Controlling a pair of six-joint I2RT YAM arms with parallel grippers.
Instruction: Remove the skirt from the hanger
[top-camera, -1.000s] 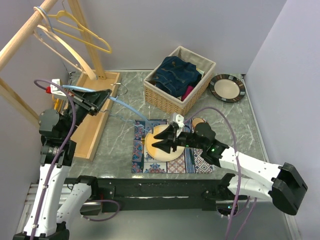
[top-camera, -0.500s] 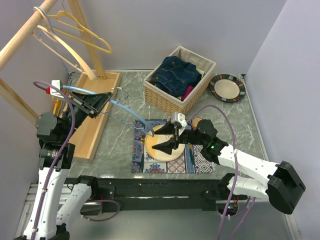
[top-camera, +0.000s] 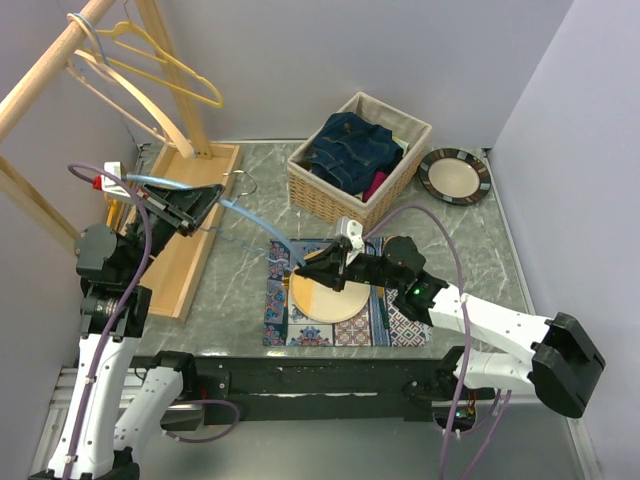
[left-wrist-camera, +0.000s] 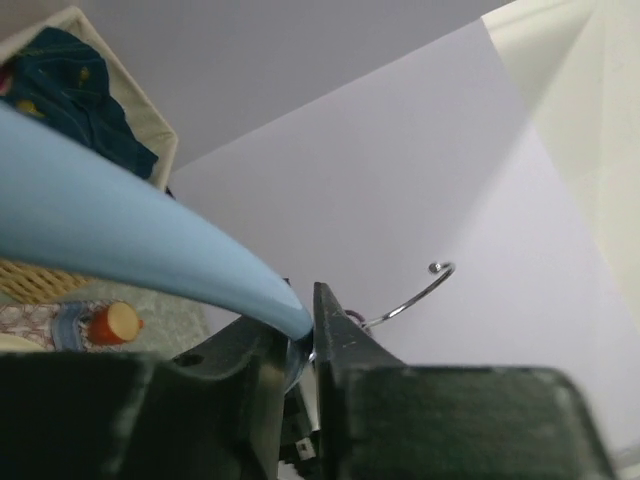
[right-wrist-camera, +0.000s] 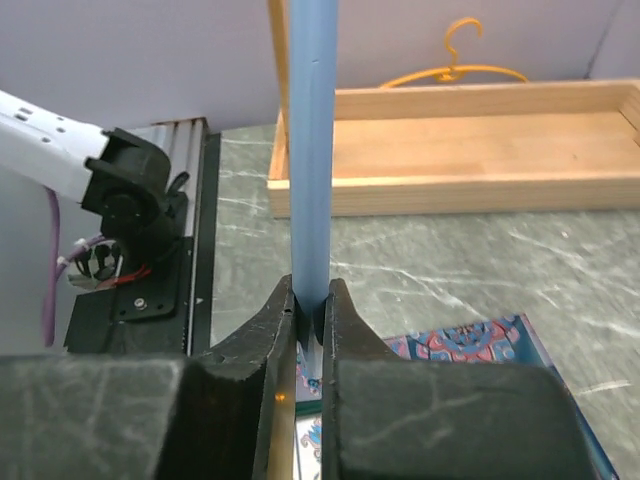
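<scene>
Overhead, the right gripper (top-camera: 300, 268) has fingertips that merge into its dark body, and the left gripper (top-camera: 212, 192) hides the neck of the hanger (top-camera: 250, 218). It is pale blue plastic with a metal hook (left-wrist-camera: 415, 293), held slanted above the table between both arms. A patterned cloth (top-camera: 300, 330) lies flat beneath the right gripper, a tan disc (top-camera: 325, 300) on it; whether it is the skirt cannot be told. Both pairs of fingers are clenched, the right on the hanger's arm, the left at the hook's base.
</scene>
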